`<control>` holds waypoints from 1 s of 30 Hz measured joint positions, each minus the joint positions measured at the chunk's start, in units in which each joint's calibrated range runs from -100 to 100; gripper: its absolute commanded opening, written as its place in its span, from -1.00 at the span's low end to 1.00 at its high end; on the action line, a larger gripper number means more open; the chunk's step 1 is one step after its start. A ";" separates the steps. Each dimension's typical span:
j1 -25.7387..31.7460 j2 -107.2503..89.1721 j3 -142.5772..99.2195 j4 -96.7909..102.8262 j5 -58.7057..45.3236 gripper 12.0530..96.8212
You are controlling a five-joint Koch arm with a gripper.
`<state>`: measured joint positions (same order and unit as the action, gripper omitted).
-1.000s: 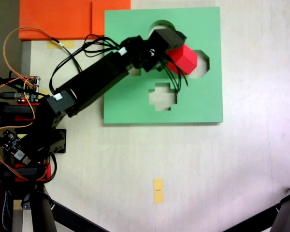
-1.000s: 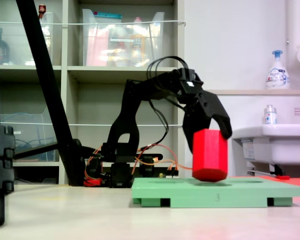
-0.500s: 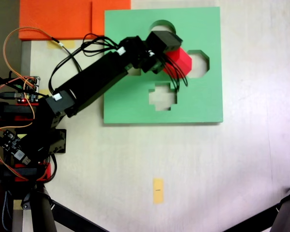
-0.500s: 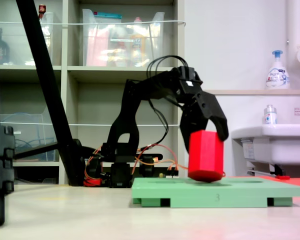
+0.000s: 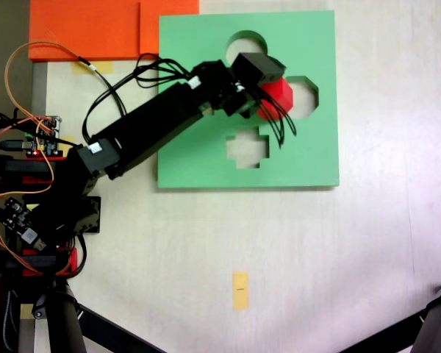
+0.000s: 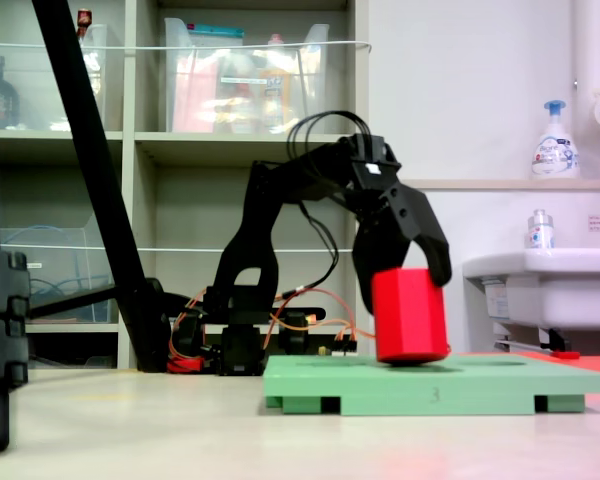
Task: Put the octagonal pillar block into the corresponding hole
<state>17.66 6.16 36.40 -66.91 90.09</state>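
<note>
The gripper [image 6: 400, 285] pinches the octagonal pillar block [image 6: 409, 314] near its top. In a fixed view the block [image 5: 275, 94] stands upright on the green foam board [image 5: 294, 158], at the left edge of the octagonal hole [image 5: 303, 96].

Both fixed views are bright, evenly lit and soft in focus. From above, the pale surface [image 5: 367, 243] washes out with a pinkish cast rightward; shadows are faint. The side view's near foreground blurs.
</note>
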 measured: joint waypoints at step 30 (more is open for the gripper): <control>-0.44 13.13 12.54 -0.29 -3.81 -0.53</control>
<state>17.22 19.29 48.95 -67.21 86.28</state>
